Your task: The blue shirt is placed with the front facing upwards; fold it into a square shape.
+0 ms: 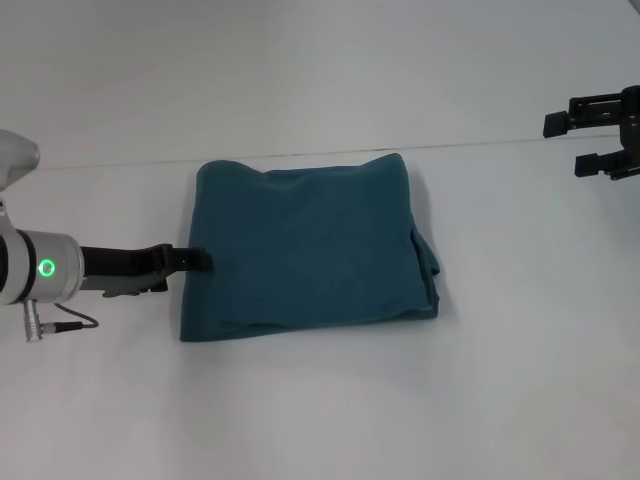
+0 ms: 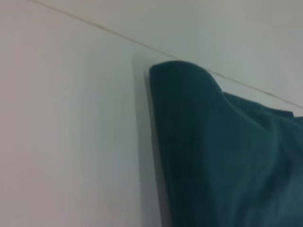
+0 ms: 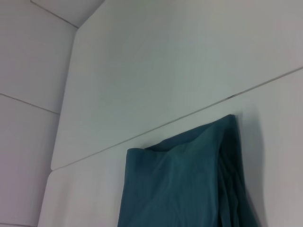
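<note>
Dark teal-blue cotton shirt (image 1: 305, 245) lies folded into a rough rectangle at the middle of the white matte tabletop (image 1: 320, 410). Cloth soft, faintly napped; top edge wavy with rounded corners, layered edges stacked and slightly splayed along the robot's right side. No lettering showing on the upturned face.

Left gripper (image 1: 198, 260), black, on a silver wrist with a green ring light, is low at the shirt's left edge, tip touching or just over the fabric. Cannot tell whether its jaws are apart or together. Right gripper (image 1: 590, 143), black, is held up and well off to the far right, away from the shirt; its two fingers stand apart with nothing between them.

A thin seam line (image 1: 500, 143) crosses the tabletop just behind the shirt.

Left wrist view: only a rounded, humped shirt corner (image 2: 222, 151) close up, fine ribbed weave visible, seam behind it. Right wrist view: the shirt (image 3: 184, 184) from farther off, showing the stacked fold layers along one side, plus panel joints in the surface beyond.
</note>
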Robot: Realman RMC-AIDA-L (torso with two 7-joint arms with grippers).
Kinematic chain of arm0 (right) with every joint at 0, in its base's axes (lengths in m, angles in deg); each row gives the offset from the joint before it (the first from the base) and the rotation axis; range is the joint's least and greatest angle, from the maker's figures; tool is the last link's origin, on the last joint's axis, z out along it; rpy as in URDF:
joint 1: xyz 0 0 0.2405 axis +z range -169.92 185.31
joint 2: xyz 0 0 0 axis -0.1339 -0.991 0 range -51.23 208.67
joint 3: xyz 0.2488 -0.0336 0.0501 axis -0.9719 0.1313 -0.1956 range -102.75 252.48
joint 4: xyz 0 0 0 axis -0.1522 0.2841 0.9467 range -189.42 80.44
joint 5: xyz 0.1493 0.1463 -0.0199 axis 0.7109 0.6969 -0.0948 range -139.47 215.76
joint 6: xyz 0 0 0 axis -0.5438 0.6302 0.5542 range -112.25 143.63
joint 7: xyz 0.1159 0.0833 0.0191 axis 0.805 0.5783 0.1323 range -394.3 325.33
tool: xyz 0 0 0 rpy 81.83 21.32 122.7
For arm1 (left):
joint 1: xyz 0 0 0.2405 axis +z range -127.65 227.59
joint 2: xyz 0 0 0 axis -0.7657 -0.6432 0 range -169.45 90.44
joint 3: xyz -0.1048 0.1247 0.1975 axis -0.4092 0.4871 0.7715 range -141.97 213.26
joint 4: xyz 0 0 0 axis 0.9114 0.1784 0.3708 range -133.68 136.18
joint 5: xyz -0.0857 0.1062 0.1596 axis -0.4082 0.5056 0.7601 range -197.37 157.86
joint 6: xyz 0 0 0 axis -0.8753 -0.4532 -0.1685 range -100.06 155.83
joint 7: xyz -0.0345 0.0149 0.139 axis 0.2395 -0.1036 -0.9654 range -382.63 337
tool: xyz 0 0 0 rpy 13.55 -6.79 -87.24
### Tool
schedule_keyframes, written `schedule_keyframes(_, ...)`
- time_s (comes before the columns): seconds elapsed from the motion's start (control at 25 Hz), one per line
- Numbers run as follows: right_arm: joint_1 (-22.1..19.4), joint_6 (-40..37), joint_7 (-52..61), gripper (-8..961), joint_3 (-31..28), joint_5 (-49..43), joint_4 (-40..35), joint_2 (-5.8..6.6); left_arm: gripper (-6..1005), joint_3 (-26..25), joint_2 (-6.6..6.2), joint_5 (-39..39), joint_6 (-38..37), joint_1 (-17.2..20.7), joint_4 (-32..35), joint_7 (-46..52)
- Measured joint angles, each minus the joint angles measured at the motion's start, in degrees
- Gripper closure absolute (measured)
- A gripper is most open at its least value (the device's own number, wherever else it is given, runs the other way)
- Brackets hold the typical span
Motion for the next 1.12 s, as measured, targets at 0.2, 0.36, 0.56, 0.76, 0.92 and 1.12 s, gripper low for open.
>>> schedule_keyframes(0.2, 0.01, 0.17, 0.01, 55, -0.36, -0.03, 0.06, -0.03, 139, 0.21, 0.33, 0.04, 0.04, -0.25, -0.31, 0.02)
schedule_keyframes(0.36, -0.02, 0.27, 0.03, 55, -0.54, -0.06, 0.09, -0.07, 146, 0.58, 0.4, 0.05, 0.11, -0.84, -1.33, 0.02)
schedule_keyframes(0.56, -0.21, 0.41, 0.0, 55, -1.13, -0.06, 0.09, -0.08, 183, 1.44, 0.94, 0.05, 0.25, -1.65, -1.57, 0.02)
schedule_keyframes(0.76, -0.24, 0.42, -0.31, 54, -1.67, -0.06, 0.09, -0.08, 220, 3.28, 0.74, 0.05, 0.14, -3.11, -3.08, 0.66)
schedule_keyframes(0.92, -0.27, 0.38, -0.47, 54, -2.32, -0.06, 0.07, -0.08, 249, 3.84, 0.78, 0.05, -0.23, -3.24, -2.34, 1.22)
schedule_keyframes(1.12, -0.6, 0.34, -0.47, 55, -2.95, -0.06, 0.07, -0.08, 286, 5.06, 0.95, 0.05, -0.27, -3.37, -2.28, 1.32)
